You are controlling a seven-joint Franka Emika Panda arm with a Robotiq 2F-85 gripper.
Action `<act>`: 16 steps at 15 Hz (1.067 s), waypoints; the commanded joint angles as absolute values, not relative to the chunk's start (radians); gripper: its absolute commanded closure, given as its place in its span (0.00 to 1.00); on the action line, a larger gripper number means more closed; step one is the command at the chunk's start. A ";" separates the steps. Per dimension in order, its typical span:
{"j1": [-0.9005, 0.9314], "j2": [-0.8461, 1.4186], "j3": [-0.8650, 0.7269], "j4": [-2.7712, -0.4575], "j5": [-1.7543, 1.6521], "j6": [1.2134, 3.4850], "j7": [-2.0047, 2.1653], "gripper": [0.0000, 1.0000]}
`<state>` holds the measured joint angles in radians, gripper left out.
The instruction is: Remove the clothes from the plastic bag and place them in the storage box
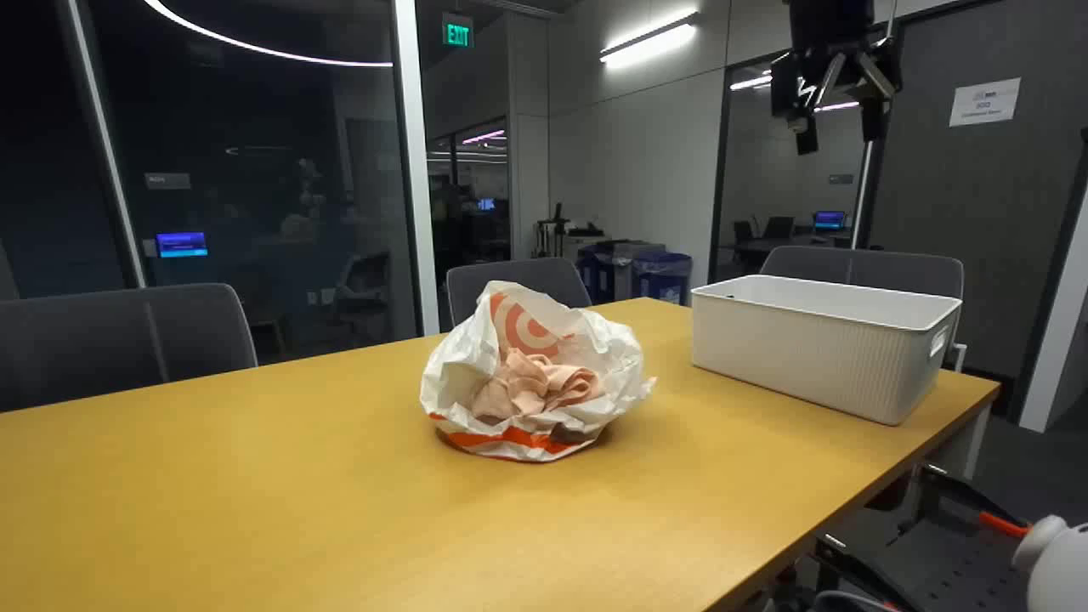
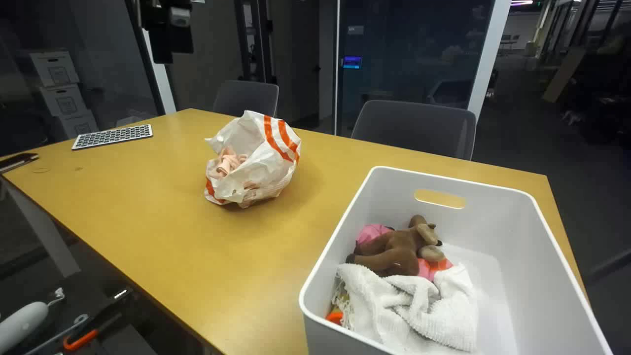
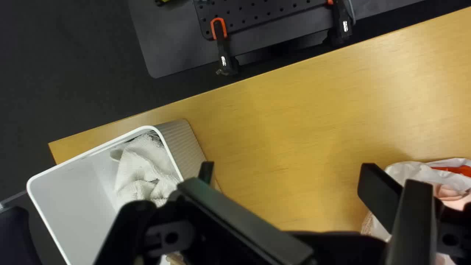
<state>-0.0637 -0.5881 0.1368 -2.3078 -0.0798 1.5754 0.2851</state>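
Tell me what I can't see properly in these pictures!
In an exterior view: inside bottom of the plastic bag, hidden by the peach cloth.
In an exterior view: near end of the storage box, cut off by the bottom edge.
In an exterior view: wording on the paper sign, too blurred.

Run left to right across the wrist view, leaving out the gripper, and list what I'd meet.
Storage box with white cloth inside → black clamp → second black clamp → plastic bag with peach cloth inside.
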 commanded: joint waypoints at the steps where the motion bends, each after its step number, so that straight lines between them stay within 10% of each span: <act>1: -0.047 -0.586 0.124 -2.303 -0.086 1.573 0.292 0.00; 16: 0.200 -0.630 0.231 -2.534 0.389 2.031 0.276 0.00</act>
<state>0.1358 -0.6045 0.1944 -2.4763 0.2795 1.8800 0.2866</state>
